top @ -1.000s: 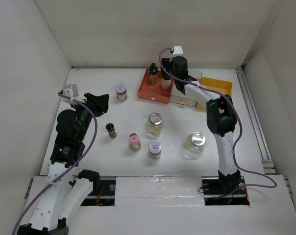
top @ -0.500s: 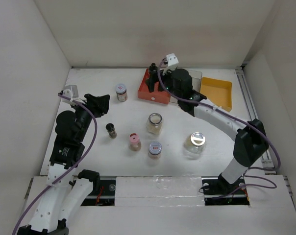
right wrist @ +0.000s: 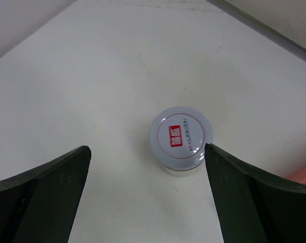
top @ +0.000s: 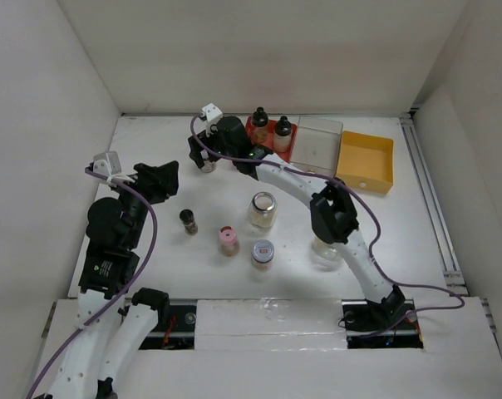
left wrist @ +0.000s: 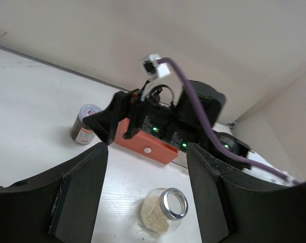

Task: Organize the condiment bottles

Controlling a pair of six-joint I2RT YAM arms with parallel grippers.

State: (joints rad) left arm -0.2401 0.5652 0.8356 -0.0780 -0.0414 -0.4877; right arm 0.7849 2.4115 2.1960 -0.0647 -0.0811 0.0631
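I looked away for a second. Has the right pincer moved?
Yes. The right pincer swung left, away from the red tray, and now hangs open over the grey-lidded spice jar.

Left fingers (left wrist: 77,197) and right fingers (right wrist: 46,187) wide apart

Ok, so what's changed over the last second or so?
The right arm swung left from over the red tray; the right tool, open, now hangs above the grey-lidded spice jar, fingers clear of it. Nothing was gripped or released. The left tool barely shifted and is open as before; both black-capped bottles stay in the red tray, and the other jars stay put.
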